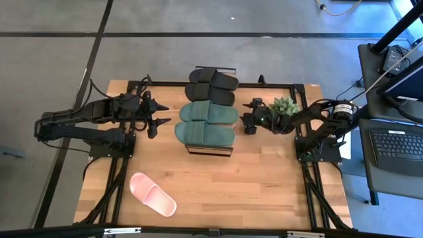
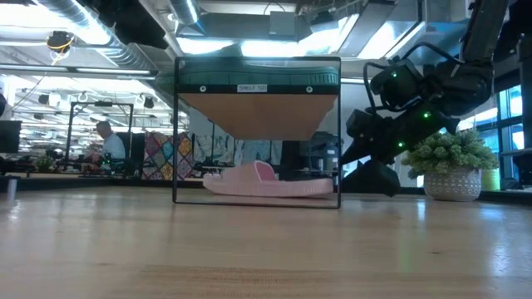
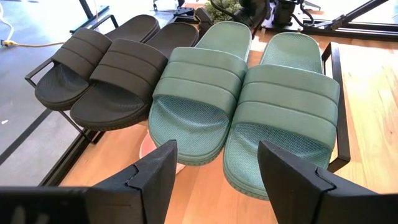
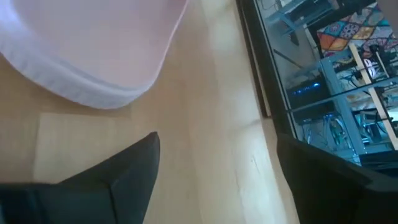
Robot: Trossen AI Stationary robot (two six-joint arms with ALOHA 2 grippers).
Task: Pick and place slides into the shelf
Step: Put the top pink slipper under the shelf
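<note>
The shelf (image 1: 210, 149) stands in the middle of the table (image 1: 264, 192), reaching to its far edge. On top, the black pair (image 1: 212, 86) sits at the far end and the dark green pair (image 1: 206, 121) right beside it, nearer the table's centre. In the low view a pale pink slide (image 2: 268, 182) lies on the table top, under the top board. A white label (image 2: 251, 88) shows on the black edge above, but its writing is too small to read.

The left gripper (image 1: 157, 114) hovers just off the shelf's left side, facing the green pair, fingers (image 3: 155, 180) part open and holding nothing. The right gripper (image 1: 246, 123) is at the shelf's right side, low by the pink slide, jaws wide apart and empty. A second pink slide (image 1: 153, 194) lies alone near the table's front-left corner. A small potted plant (image 1: 284, 106) stands towards the far right corner.
</note>
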